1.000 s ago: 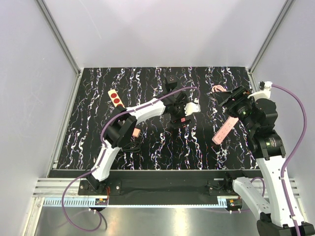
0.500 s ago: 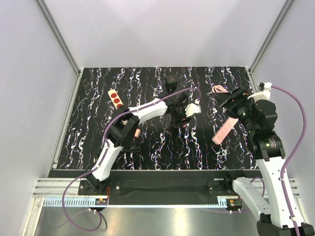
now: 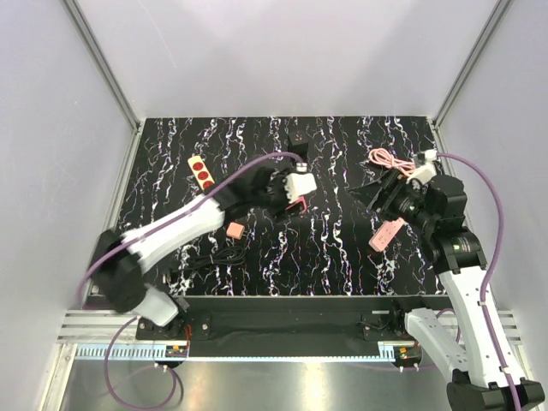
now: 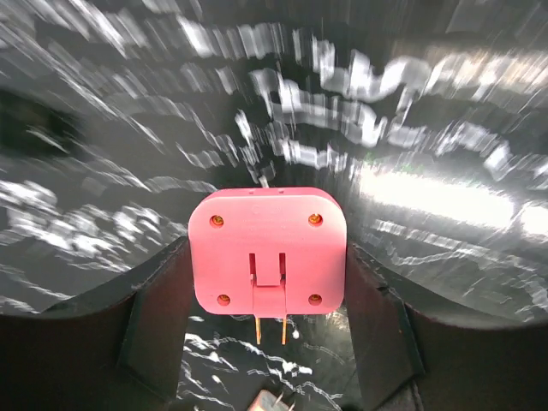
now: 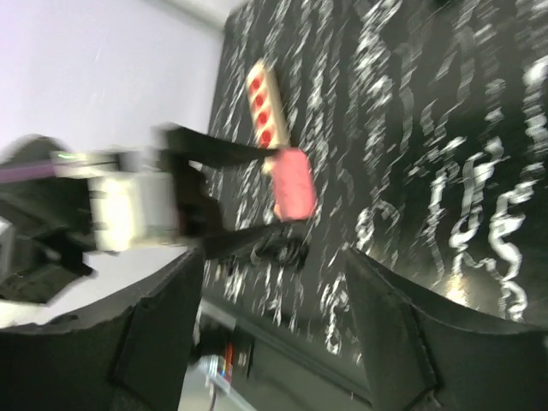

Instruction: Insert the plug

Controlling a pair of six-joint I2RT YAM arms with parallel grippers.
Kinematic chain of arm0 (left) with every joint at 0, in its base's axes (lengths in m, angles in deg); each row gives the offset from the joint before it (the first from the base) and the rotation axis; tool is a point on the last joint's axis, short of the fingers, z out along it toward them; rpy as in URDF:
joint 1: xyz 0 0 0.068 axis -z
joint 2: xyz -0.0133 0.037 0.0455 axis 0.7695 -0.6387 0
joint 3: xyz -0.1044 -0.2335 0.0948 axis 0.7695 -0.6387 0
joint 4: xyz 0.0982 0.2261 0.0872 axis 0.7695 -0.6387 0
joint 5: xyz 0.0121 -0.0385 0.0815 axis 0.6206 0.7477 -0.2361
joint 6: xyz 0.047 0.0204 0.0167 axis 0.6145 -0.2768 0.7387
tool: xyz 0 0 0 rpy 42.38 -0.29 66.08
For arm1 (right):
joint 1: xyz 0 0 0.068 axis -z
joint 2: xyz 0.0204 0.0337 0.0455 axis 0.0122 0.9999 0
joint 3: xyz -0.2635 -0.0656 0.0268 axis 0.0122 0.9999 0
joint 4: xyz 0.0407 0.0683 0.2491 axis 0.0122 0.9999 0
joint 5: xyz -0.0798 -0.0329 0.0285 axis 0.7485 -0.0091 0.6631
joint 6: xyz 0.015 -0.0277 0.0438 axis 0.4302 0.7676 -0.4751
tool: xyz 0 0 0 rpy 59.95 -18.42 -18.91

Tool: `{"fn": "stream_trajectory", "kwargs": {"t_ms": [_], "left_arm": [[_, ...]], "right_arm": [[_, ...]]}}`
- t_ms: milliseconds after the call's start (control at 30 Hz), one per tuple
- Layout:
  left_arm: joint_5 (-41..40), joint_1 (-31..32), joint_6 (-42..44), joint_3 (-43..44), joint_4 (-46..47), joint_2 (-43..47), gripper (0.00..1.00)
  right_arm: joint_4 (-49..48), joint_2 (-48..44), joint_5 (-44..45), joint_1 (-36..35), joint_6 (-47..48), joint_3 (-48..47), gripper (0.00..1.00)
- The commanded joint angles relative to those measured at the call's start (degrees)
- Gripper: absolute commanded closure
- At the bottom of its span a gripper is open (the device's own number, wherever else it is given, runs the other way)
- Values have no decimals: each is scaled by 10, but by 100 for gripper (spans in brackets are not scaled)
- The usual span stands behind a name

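Note:
My left gripper (image 3: 294,201) is shut on a pink plug (image 4: 268,250) and holds it above the table's middle, its two brass prongs pointing down in the left wrist view. The right wrist view also shows this plug (image 5: 293,184) between the left fingers. A yellow power strip with red sockets (image 3: 202,171) lies at the back left and shows in the right wrist view (image 5: 265,116). A pink power strip (image 3: 387,233) lies on the table below my right gripper (image 3: 366,193). That gripper is open, empty and points left toward the left gripper.
A second small pink adapter (image 3: 235,229) lies on the table left of centre. A coiled black cable (image 3: 218,257) lies near the front left. A pink cable (image 3: 385,158) lies at the back right. A small black object (image 3: 297,137) sits at the back centre.
My left arm has swung left with the pink plug still held. My right gripper has dropped and moved left. Both wrist views are motion-blurred.

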Motion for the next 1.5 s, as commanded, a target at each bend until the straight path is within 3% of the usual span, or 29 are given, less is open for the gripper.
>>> {"fn": "stream_trajectory", "kwargs": {"t_ms": [0, 133, 300, 467, 800, 1033, 1167, 1467], "left_arm": [[61, 3, -48, -52, 102, 100, 100], [83, 18, -69, -89, 116, 152, 100], [70, 47, -52, -102, 102, 169, 100], [53, 67, -30, -107, 96, 175, 100], [34, 90, -25, -109, 91, 179, 100], [18, 104, -25, -110, 94, 177, 100], [14, 110, -22, -108, 96, 175, 100], [0, 119, -21, -99, 100, 171, 100]], "right_arm": [[-8, 17, -152, 2, 26, -10, 28], [-9, 75, -245, 1, 30, -23, 31], [-11, 114, -273, -10, 27, -27, 29], [-17, 139, -257, -52, 26, -31, 23], [-11, 213, -146, -143, 20, -36, 27], [-32, 243, -137, -170, 4, -40, 30], [-48, 248, -128, -194, -7, -29, 25], [-97, 238, -119, -215, -52, 13, 39]]}}
